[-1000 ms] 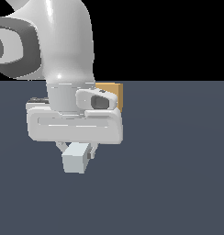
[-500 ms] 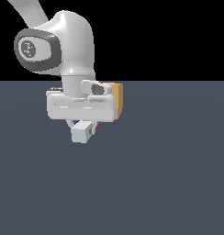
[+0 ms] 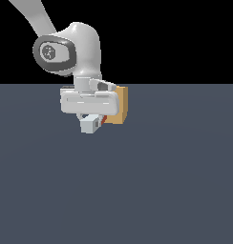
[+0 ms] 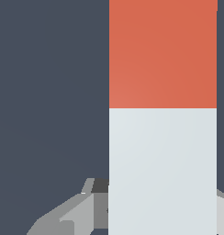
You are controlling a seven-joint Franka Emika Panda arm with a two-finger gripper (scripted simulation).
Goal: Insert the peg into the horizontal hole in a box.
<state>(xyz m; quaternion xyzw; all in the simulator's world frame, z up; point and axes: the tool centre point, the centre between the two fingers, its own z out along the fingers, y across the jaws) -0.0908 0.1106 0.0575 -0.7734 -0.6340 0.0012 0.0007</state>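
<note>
Since the earlier frames the arm has drawn away from the exterior camera and toward the box (image 3: 120, 105), so the hand looks smaller and sits higher in that view, now right against the tan cube. At the fingers, the gripper (image 3: 92, 121) is clamped on the peg (image 4: 162, 137); the wrist view shows the pale bar running between grey finger parts (image 4: 70, 215), with its orange-red end pointing away from the hand; in the exterior view the near pale end of the bar pokes out below the hand, and a sliver of red shows just beside the box's lower edge. Outward from there, the box stands on the dark floor (image 3: 137, 190), partly covered by the hand; its hole cannot be seen in either view. As a judgement, pickup and carry are done and the peg is at the box; whether the tip has entered the hole cannot be told; alignment and the push home seem to remain.
</note>
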